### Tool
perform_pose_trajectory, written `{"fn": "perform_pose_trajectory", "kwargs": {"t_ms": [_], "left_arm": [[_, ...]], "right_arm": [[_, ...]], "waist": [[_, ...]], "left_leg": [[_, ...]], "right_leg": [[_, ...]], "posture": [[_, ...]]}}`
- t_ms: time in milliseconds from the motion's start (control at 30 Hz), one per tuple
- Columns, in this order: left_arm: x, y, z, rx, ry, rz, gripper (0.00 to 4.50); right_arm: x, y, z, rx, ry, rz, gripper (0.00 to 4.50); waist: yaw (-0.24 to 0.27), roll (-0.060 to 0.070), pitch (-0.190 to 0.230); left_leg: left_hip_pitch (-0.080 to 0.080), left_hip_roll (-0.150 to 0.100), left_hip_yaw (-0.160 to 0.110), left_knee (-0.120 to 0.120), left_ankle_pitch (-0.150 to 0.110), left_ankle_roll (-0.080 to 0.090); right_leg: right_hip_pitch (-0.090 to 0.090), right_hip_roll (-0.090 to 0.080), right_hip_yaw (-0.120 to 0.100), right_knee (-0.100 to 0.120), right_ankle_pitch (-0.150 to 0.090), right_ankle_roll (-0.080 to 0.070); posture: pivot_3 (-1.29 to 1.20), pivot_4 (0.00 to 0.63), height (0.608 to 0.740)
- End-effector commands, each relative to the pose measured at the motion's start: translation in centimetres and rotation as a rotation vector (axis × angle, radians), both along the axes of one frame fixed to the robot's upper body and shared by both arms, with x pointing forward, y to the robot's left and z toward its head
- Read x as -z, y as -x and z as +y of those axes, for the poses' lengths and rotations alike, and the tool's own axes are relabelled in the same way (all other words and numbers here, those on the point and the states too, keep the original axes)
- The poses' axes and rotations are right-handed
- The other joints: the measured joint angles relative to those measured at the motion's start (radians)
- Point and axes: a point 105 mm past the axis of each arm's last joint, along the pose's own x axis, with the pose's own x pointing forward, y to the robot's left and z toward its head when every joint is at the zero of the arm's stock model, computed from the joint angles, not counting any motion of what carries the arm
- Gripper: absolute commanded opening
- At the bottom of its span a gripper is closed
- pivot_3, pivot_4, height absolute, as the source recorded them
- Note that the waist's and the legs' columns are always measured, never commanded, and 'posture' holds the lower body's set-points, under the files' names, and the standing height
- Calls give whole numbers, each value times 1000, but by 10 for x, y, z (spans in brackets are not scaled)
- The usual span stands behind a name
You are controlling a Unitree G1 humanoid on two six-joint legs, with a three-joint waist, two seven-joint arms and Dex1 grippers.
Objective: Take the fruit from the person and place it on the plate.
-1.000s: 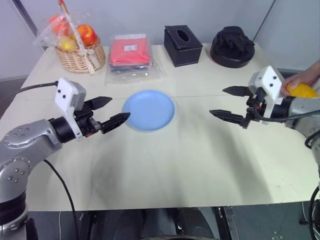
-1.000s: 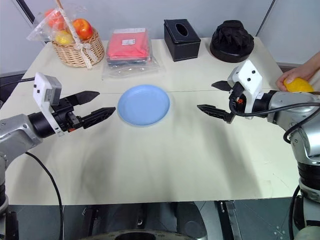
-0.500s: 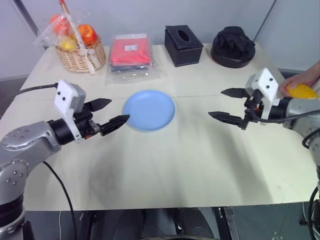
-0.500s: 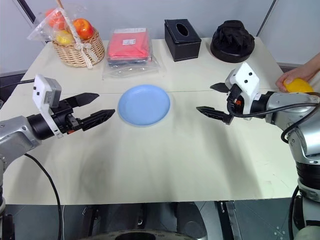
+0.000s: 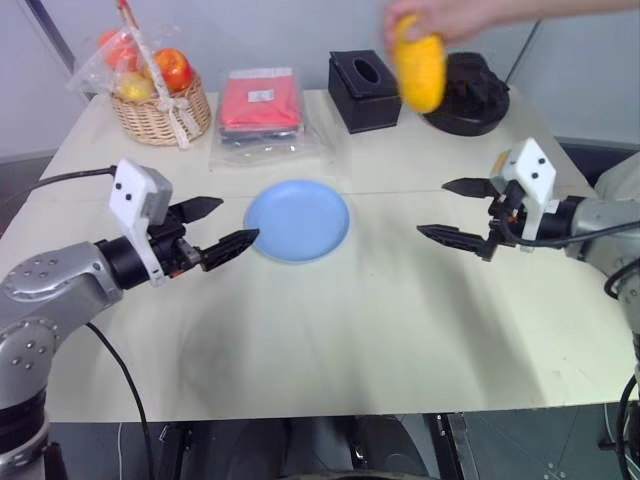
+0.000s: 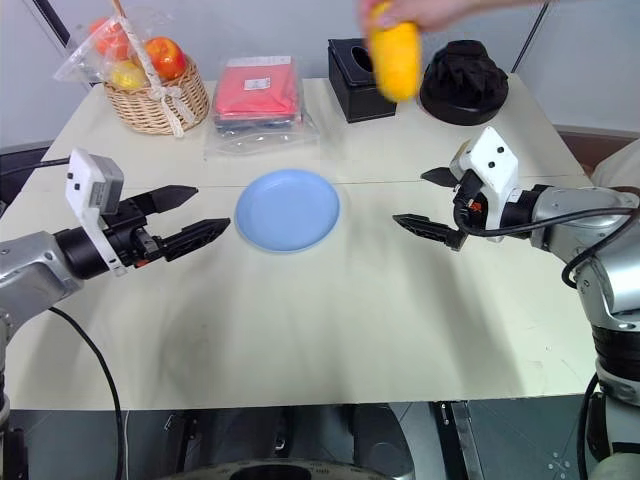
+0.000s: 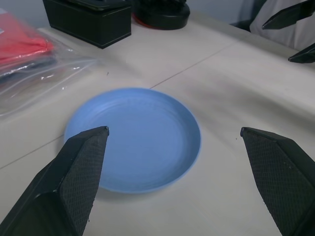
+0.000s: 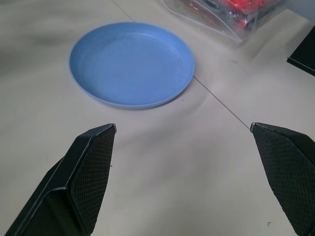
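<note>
A person's hand (image 5: 445,15) holds the yellow-orange fruit (image 5: 419,65) high over the back of the table, above the black box. The light-blue plate (image 5: 297,220) lies empty at the table's middle. My left gripper (image 5: 221,224) hovers open just left of the plate, pointing at it. My right gripper (image 5: 455,211) hovers open to the plate's right, well below and to the right of the fruit. Both wrist views show the plate (image 7: 133,137) (image 8: 131,64) between wide-open fingers.
A wicker basket (image 5: 160,112) of wrapped fruit stands at the back left. A bag of red cloth (image 5: 260,110), a black tissue box (image 5: 366,90) and a round black ridged object (image 5: 466,95) line the back edge.
The person's hand has carried the fruit from the table's far right edge up and left, to high above the black box. Both grippers have kept still and open.
</note>
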Motion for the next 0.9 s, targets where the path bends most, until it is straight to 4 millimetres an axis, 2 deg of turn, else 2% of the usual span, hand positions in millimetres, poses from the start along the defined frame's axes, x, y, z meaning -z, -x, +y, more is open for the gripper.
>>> {"fn": "perform_pose_trajectory", "kwargs": {"t_ms": [33, 100, 167, 233, 400, 500, 667, 900], "left_arm": [[-11, 2, -4, 18, -4, -55, 4482], [-11, 1, -5, 22, -4, -57, 4482], [-12, 0, -6, 25, -5, -59, 4482], [-12, 0, -7, 28, -4, -60, 4482], [-13, -2, -8, 35, -4, -64, 4482], [-13, -3, -9, 37, -2, -66, 4482], [-13, -3, -10, 36, -7, -71, 4482], [-13, -1, -9, 26, -7, -77, 4482]], "right_arm": [[-22, 1, 4, -1, -47, -82, 4500], [-35, -2, 8, 7, -119, -102, 4500], [-63, -5, 17, 5, -269, -110, 4500], [-79, -7, 24, 4, -343, -99, 4500], [-98, -20, 41, 44, -487, -13, 4500], [-96, -25, 56, 32, -503, 26, 4500], [-85, -42, 67, 80, -487, 56, 4500], [-89, -51, 94, 5, -485, 51, 4500]], "waist": [[0, 0, 0], [-3, 0, 0], [-7, 1, 0], [-6, 1, 1], [-2, 0, 0], [-1, 1, 0], [-5, 1, 0], [-10, 1, 0]], "left_leg": [[0, 0, 0, 0, 0, 0], [0, 0, 0, 0, 0, 0], [0, 0, 0, 0, 0, 0], [0, 0, 0, -1, 0, 0], [0, 0, 0, -1, 0, 0], [0, 0, 0, -1, 0, 0], [-1, 0, 0, -1, 0, 0], [-1, 0, 0, -2, 0, 0]], "right_leg": [[0, 0, 0, 0, 0, 0], [0, 0, 0, 0, 0, 0], [0, 0, 0, 0, 0, 0], [-1, 1, 1, 0, 0, 0], [-1, 0, 0, -1, 0, 0], [-1, 0, 0, -1, 0, 0], [-2, 0, 0, -1, 0, 0], [-2, 0, 0, 0, 0, 0]], "posture": [[0, 150, 740], [0, 150, 740], [0, 150, 740], [0, 150, 740], [0, 150, 740], [0, 150, 740], [0, 150, 740], [0, 150, 740]]}}
